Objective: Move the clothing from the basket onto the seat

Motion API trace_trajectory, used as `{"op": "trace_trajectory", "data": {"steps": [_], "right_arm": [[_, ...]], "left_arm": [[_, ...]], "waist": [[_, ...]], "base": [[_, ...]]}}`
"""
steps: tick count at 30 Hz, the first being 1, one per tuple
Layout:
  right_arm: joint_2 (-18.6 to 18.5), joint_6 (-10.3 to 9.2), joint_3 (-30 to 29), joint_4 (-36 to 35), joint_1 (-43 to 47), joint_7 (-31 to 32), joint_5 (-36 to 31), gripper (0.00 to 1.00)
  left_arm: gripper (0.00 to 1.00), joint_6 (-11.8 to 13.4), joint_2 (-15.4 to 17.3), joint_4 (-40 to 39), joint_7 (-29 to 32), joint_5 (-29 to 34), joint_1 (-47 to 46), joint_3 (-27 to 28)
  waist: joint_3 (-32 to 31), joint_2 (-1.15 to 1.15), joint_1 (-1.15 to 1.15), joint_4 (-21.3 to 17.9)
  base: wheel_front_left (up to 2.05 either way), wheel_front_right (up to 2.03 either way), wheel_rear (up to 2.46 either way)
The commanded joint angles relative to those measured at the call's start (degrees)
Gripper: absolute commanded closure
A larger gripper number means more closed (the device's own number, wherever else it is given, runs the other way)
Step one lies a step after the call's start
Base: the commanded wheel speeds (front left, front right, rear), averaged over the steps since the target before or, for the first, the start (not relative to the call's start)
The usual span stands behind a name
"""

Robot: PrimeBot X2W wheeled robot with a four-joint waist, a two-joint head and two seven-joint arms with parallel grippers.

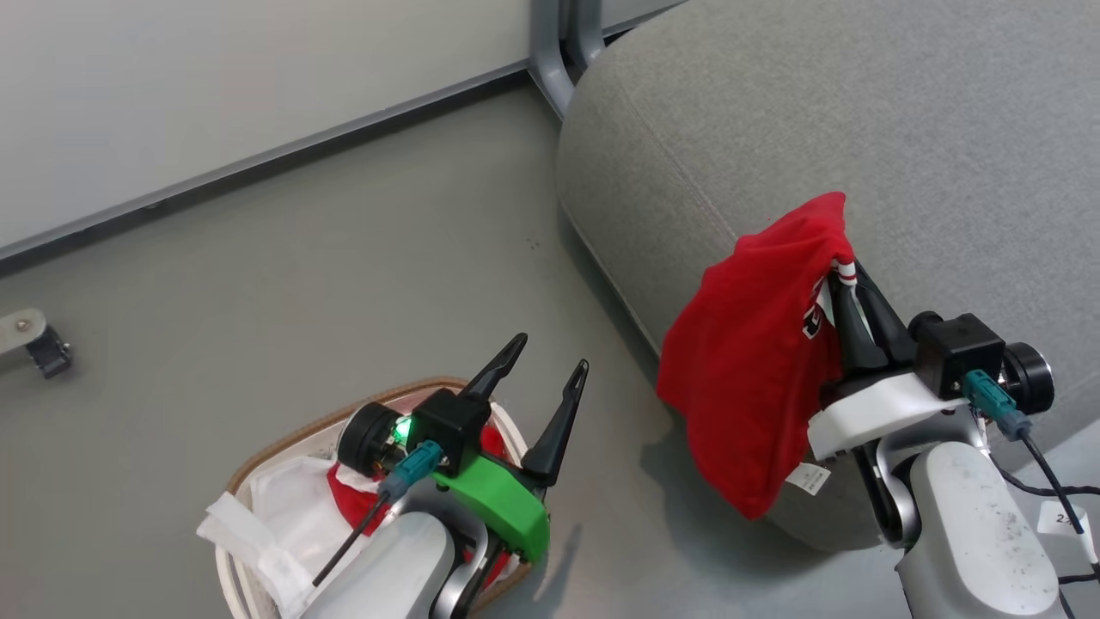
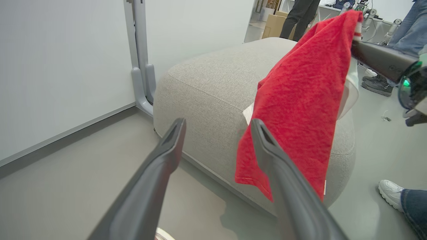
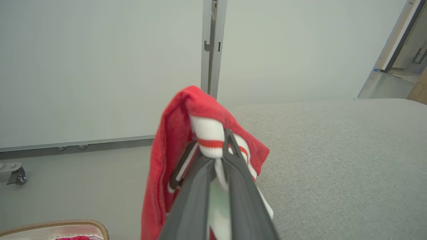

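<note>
My left tool [image 1: 552,351] hangs low with its fingers spread wide apart; my right tool [image 1: 846,273] sits higher, fingers pinched together

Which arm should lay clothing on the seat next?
Right: the right gripper is shut on the red jersey at the seat edge; the left gripper is open by the basket.

Red jersey [image 1: 756,370] hanging lifted at grey seat [image 1: 859,112] edge, red garment [image 1: 351,503] in white basket [image 1: 292,441]

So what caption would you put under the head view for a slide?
Right gripper holds a red garment over the grey seat; left gripper open near the basket.
</note>
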Motion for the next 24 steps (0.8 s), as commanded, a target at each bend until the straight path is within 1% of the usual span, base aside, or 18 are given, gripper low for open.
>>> {"op": "trace_trajectory", "data": {"steps": [1,8,12,17,21,23,24], "right_arm": [[-0.1,-0.06,-0.5,0.2,-0.1,-0.4,0.3,1.00],[-0.1,-0.06,-4.2,1.0,-1.9,-0.9,-0.1,1.00],[-0.3,-0.06,-7.3,0.6,-6.3,-0.8,-2.0,1.00],[-5.9,-0.06,-10.4,-0.2,-16.6,2.8,-4.8,1.00],[-13.1,-0.06,-11.5,-0.7,-25.6,7.5,-5.5,1.00],[-17.6,-0.06,-11.2,0.2,-29.6,10.7,-6.1,1.00],[-20.4,-0.07,-11.4,0.8,-32.4,12.0,-5.2,1.00]], "left_arm": [[0.00,-0.3,0.1,0.3,0.0,0.7,-1.2,0.0],[0.00,-0.6,-0.1,0.0,0.0,1.3,-2.4,-0.7],[0.00,0.0,0.5,-0.3,0.0,1.7,-3.0,-0.7],[0.00,0.3,1.2,-1.6,0.2,2.1,-4.8,-0.3],[0.00,0.7,1.7,-3.3,0.4,2.8,-6.5,-0.1],[0.00,0.7,1.7,-4.2,0.6,3.3,-7.2,-0.5],[0.00,0.5,1.5,-4.9,0.7,3.5,-7.5,-0.9]], "waist": [[3.1,0.00,0.00,-2.5],[5.5,0.00,0.00,-0.2],[7.3,0.00,0.00,1.8],[10.0,0.00,0.00,5.4],[12.3,0.00,0.00,8.5],[13.3,0.00,0.00,10.2],[13.9,0.00,0.00,11.3]], "base": [[0.00,0.00,0.00],[0.00,0.00,0.00],[0.00,0.00,0.00],[0.00,0.00,0.00],[0.00,0.00,0.00],[0.00,0.00,0.00],[0.00,0.00,0.00]]}}
